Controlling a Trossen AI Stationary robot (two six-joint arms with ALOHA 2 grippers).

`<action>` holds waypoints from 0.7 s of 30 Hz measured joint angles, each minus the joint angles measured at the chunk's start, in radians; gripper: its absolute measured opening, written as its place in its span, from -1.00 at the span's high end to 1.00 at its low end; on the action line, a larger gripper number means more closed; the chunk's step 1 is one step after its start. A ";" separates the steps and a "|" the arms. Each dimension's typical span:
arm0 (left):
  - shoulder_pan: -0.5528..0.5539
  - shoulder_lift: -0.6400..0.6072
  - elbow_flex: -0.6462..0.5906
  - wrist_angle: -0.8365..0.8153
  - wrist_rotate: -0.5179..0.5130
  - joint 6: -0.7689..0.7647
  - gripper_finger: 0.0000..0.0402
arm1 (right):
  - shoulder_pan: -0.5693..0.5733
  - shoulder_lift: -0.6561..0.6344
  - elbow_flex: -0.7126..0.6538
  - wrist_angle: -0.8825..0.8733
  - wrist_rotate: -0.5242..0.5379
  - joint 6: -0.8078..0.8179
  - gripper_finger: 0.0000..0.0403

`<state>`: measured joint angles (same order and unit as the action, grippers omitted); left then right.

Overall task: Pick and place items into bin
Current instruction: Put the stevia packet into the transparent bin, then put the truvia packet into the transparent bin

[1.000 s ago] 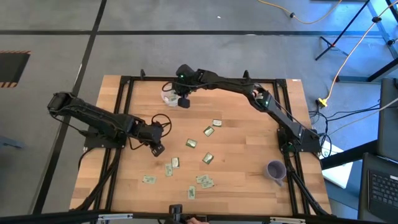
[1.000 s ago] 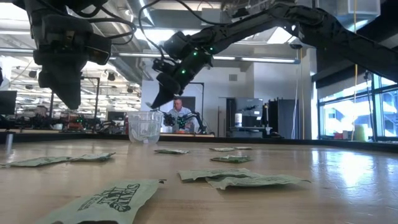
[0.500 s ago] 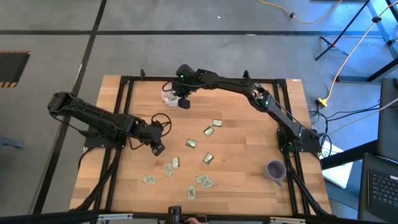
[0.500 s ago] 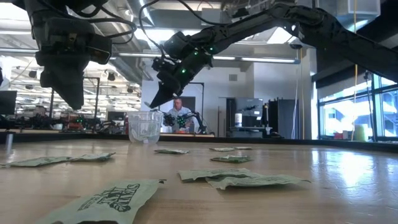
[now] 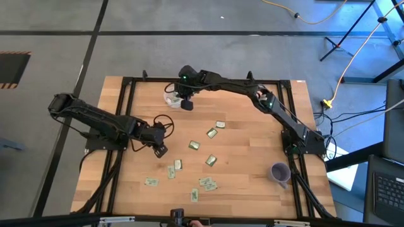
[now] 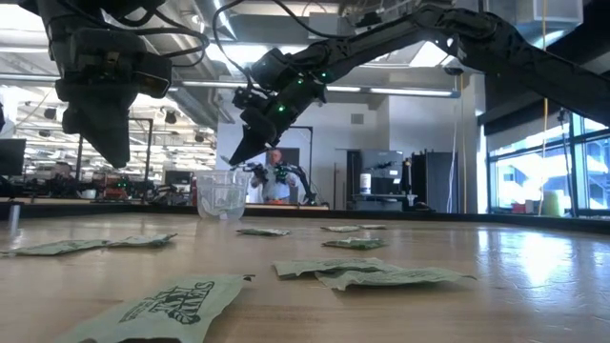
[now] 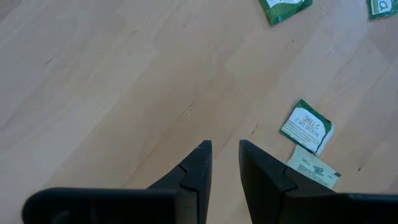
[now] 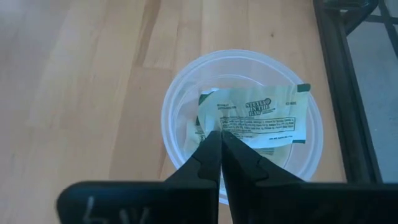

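right pincer point(image 8: 220, 138) pinched closed on a packet point(image 8: 264, 121) above the clear cup point(image 8: 180, 99); left pincer point(image 7: 225, 157) slightly open, empty.

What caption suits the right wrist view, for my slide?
Right gripper holds a packet over the clear cup, with other packets already inside.

Overhead, table-level, two wrist views

The right arm is extended across the far side of the table, its gripper point(image 5: 187, 105) held raised and angled downward, the fingertips point(image 8: 219, 138) pressed together on a thin edge. The left arm is bent inward over the table's left half, its gripper point(image 5: 161, 152) held above the surface with the fingers point(image 7: 199, 163) parted by a narrow gap.
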<state>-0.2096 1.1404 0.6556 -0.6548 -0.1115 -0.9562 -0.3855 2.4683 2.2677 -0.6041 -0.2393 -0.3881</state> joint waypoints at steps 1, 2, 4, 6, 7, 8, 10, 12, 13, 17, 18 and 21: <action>0.000 0.000 0.000 0.000 0.000 0.000 0.63 | 0.000 0.000 0.000 0.001 0.000 -0.002 0.90; 0.000 0.000 0.000 0.000 0.000 0.000 0.63 | 0.000 0.000 0.000 0.004 0.000 -0.003 0.88; 0.000 0.000 0.000 0.000 0.000 0.000 0.63 | 0.000 0.000 0.000 0.010 0.000 -0.004 0.82; 0.000 0.000 0.000 0.000 0.000 0.000 0.63 | 0.000 0.000 0.000 0.012 0.000 -0.004 0.75; 0.000 0.000 0.000 0.000 0.000 0.000 0.63 | 0.000 0.000 0.000 0.012 0.000 -0.004 0.72; 0.000 0.000 0.000 0.000 0.000 0.000 0.63 | 0.000 0.000 0.000 0.012 0.000 -0.004 0.69; 0.000 0.000 0.000 0.000 0.000 0.000 0.63 | 0.000 0.000 0.000 0.011 0.000 -0.001 0.64; 0.000 0.000 0.000 0.000 0.000 0.000 0.63 | 0.000 -0.003 0.000 0.004 0.000 0.017 0.61; 0.000 0.000 0.000 0.000 0.000 0.000 0.63 | 0.000 -0.009 -0.002 -0.015 0.000 0.020 0.61; 0.000 0.000 0.000 0.000 0.000 0.000 0.63 | 0.000 -0.060 -0.001 -0.135 -0.004 0.007 0.60; 0.000 0.000 0.000 0.000 0.000 0.000 0.63 | -0.001 -0.078 -0.001 -0.180 -0.020 -0.001 0.60; 0.000 0.000 0.000 -0.001 0.000 0.000 0.63 | -0.004 -0.110 -0.001 -0.323 -0.091 -0.022 0.60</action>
<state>-0.2096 1.1400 0.6556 -0.6555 -0.1116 -0.9559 -0.3896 2.3588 2.2669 -0.9269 -0.3299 -0.4106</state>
